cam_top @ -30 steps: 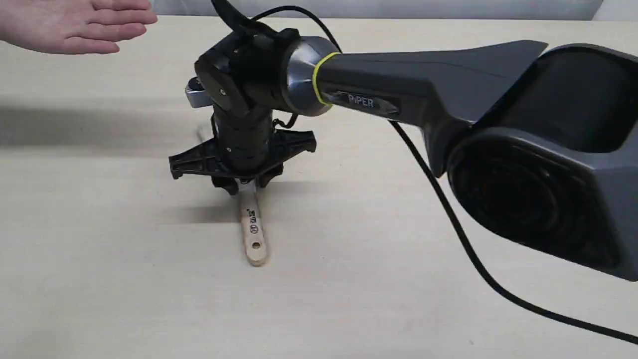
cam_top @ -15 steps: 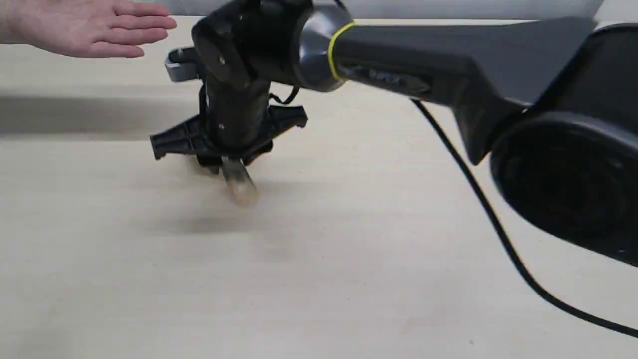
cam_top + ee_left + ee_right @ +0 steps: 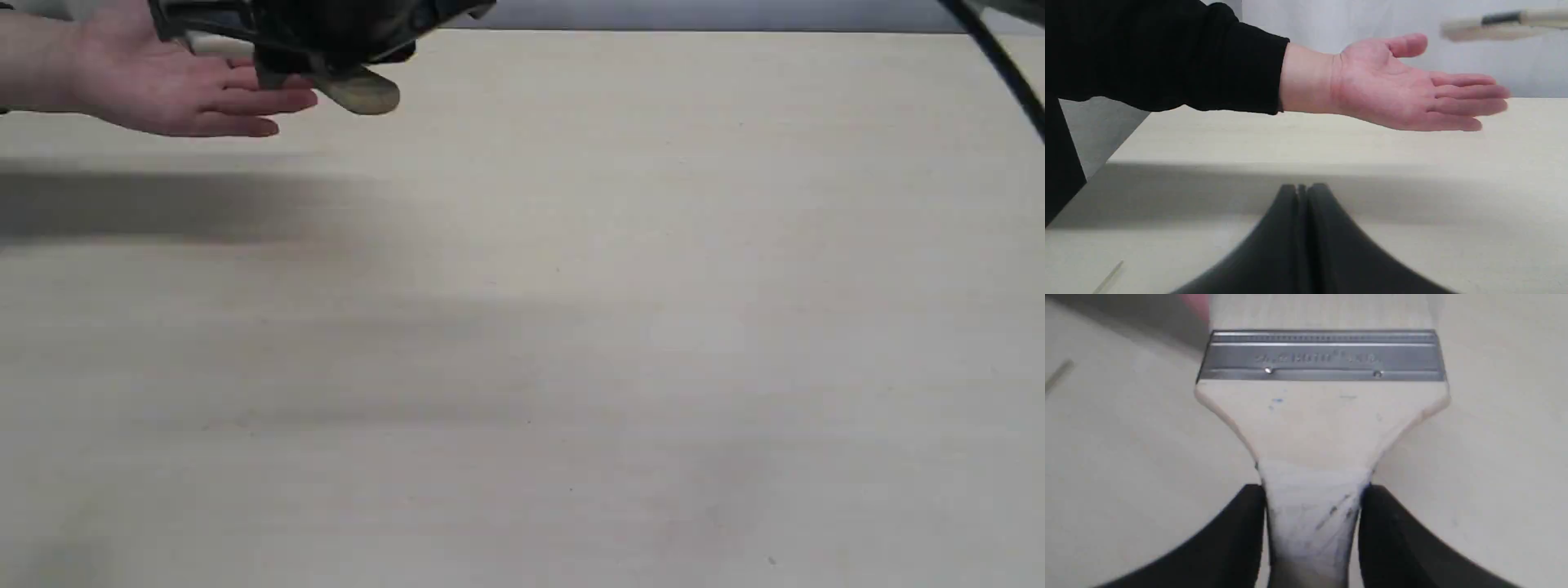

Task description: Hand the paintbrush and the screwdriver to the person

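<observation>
Holds the right gripper (image 3: pixel 1312 490) high at the upper left of the exterior view, visible there only as a dark blur against the top edge. Clamps its two black fingers (image 3: pixel 1237 543) on the narrow neck of the paintbrush (image 3: pixel 1323 424), one on each edge, closed to the width of the neck. Carries the brush roughly level and well clear of the table (image 3: pixel 571 327), above the person's hand (image 3: pixel 163 90) and apart from it in the left wrist view. Points the rounded handle end out past the fingertips and the bristle end toward the palm. Presents that hand palm up, fingers extended and close together, thumb raised, wrist leaving a black sleeve (image 3: pixel 1167 57). Sets the left gripper (image 3: pixel 1302 188) low over the table, facing the hand, jaws pressed together on nothing.

Shows pale bare wood in the flat handle, flaring from neck to shoulders, scuffed with grey and blue marks. Shows a ribbed, stamped metal ferrule (image 3: pixel 1323 355) with two small rivets, and pale bristles (image 3: pixel 1323 310) beyond it. Shows a matt, light, faintly grained tabletop.
</observation>
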Controlling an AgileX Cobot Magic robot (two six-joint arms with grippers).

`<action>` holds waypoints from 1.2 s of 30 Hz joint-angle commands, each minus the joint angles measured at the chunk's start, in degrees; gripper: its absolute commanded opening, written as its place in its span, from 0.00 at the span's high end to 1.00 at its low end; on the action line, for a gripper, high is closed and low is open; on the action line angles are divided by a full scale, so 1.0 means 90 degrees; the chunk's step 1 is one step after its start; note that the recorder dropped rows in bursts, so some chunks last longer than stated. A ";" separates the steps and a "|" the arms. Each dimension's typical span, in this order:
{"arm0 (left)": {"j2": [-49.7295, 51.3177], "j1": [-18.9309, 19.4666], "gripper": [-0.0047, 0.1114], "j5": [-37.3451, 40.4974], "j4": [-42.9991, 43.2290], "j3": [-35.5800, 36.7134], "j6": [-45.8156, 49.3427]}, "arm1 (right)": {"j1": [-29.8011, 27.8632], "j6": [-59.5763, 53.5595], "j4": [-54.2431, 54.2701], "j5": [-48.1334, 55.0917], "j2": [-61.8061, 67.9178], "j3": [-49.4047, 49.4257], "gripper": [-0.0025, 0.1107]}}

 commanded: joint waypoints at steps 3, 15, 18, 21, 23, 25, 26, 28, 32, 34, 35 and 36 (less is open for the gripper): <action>-0.0016 -0.0035 0.96 -0.0079 -0.0006 0.0013 -0.0013 | -0.0003 -0.1296 0.1130 -0.1146 0.0009 -0.0004 0.94; -0.0016 -0.0035 0.96 -0.0079 -0.0006 0.0013 -0.0013 | -0.0003 -0.2741 0.1305 -0.1386 0.0905 -0.0004 0.71; -0.0016 -0.0035 0.96 -0.0079 -0.0006 0.0013 -0.0013 | -0.0003 -0.2769 0.1452 -0.1354 0.0921 -0.0004 0.54; -0.0016 -0.0035 0.96 -0.0079 -0.0006 0.0013 -0.0013 | -0.0003 -0.2769 0.1470 -0.1300 0.0891 -0.0004 0.50; -0.0016 -0.0035 0.96 -0.0079 -0.0006 0.0013 -0.0013 | -0.0003 -0.2769 0.1470 -0.1245 0.0794 -0.0004 0.50; -0.0016 -0.0035 0.96 -0.0079 -0.0006 0.0013 -0.0013 | -0.0003 -0.2769 0.1428 -0.1145 0.0653 -0.0004 0.50; -0.0016 -0.0035 0.96 -0.0079 -0.0006 0.0013 -0.0013 | -0.0003 -0.2769 0.1376 -0.1118 0.0568 -0.0004 0.50; -0.0016 -0.0035 0.96 -0.0079 -0.0006 0.0013 -0.0013 | -0.0003 -0.2769 0.1252 -0.0948 0.0319 -0.0004 0.55; -0.0016 -0.0035 0.96 -0.0068 -0.0025 0.0013 -0.0013 | -0.0003 -0.2972 0.1101 -0.0352 -0.0206 -0.0004 0.76; -0.0016 -0.0035 0.96 -0.0068 -0.0025 0.0013 -0.0013 | -0.0003 -0.3099 0.1097 0.0199 -0.0521 -0.0004 0.89; -0.0016 -0.0035 0.96 -0.0068 -0.0025 0.0013 -0.0013 | -0.0003 -0.3110 0.1097 0.0431 -0.0640 -0.0004 0.94; -0.0016 -0.0035 0.96 -0.0068 -0.0025 0.0013 -0.0013 | -0.0003 -0.3110 0.1097 0.0666 -0.0753 -0.0004 0.94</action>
